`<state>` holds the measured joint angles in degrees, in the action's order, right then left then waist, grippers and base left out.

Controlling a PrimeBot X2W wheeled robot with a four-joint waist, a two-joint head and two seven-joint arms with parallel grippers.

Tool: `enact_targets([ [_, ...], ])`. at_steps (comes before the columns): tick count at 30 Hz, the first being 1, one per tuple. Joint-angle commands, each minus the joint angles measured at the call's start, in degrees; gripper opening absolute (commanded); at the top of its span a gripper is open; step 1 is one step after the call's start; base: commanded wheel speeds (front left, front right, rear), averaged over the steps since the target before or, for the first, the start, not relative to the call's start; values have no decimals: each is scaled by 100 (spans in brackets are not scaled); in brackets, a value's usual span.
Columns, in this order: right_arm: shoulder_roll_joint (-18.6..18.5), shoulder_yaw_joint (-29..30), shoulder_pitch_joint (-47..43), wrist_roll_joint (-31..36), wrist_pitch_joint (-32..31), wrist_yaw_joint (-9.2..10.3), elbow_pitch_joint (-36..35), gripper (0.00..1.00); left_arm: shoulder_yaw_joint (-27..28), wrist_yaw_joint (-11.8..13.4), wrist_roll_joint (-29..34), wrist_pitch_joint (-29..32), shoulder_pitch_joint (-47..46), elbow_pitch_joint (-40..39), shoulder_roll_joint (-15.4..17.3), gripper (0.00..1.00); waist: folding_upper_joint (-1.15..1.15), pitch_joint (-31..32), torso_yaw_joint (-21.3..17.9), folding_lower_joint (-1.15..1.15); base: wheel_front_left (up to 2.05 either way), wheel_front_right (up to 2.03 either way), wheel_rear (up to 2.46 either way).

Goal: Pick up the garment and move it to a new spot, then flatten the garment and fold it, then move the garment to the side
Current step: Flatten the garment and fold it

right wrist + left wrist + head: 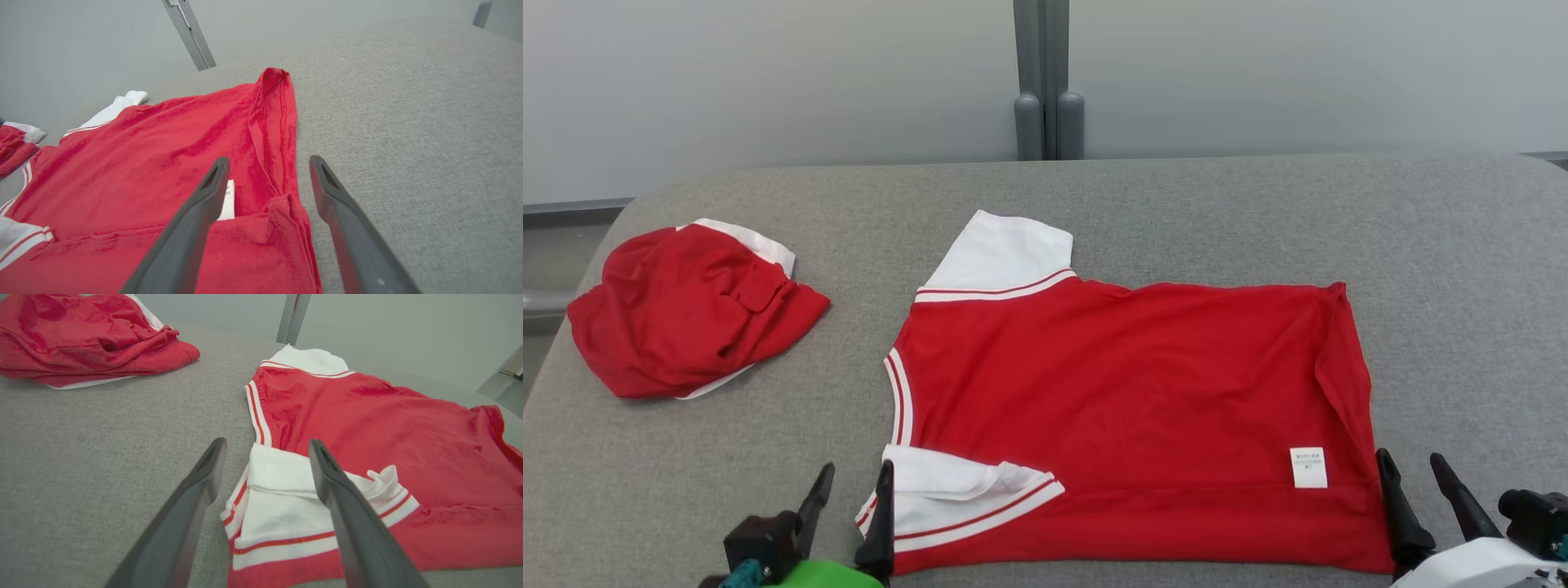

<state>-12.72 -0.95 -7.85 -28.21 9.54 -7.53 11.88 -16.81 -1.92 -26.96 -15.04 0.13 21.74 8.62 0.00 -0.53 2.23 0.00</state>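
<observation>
At the near edge, the left pincer (pixel 858 467) stands with its fingers apart and empty over the edge of the folded-in white sleeve (pixel 956 490). The right pincer (pixel 1409 457) gapes likewise at the hem corner, beside a white label (pixel 1308 467). The red T-shirt (pixel 1127 384) lies spread on the grey bench (pixel 1217 212), its far sleeve (pixel 1005 249) pointing away. Farther left, well apart, sits a crumpled red garment (pixel 686 318).

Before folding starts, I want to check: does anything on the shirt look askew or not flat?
Yes. The shirt is not fully flat: its near white sleeve is doubled over and crumpled, and the hem on the right is turned inward.
</observation>
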Motion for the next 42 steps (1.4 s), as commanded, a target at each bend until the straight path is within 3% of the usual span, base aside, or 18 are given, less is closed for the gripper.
enact_targets([
  [1,35,10,68,119,74,9,-84,100,71,42,139,-13,-113,-111,63,100,0,33,4,0,0,0,0],
  [11,266,-138,415,931,472,9,-614,100,650,179,836,-10,-391,-795,116,100,0,77,-68,0,0,0,0],
  [17,385,-131,477,1163,551,9,-743,100,960,58,1032,-10,-423,-848,22,100,0,73,-107,0,0,0,0],
  [27,547,70,178,1337,569,9,-980,100,1228,-426,1165,-10,35,-1139,-32,100,0,80,-140,0,0,0,0],
  [42,552,140,92,1406,571,9,-825,100,1449,-541,1359,-11,103,-1083,-146,100,0,61,-111,0,0,0,0],
])
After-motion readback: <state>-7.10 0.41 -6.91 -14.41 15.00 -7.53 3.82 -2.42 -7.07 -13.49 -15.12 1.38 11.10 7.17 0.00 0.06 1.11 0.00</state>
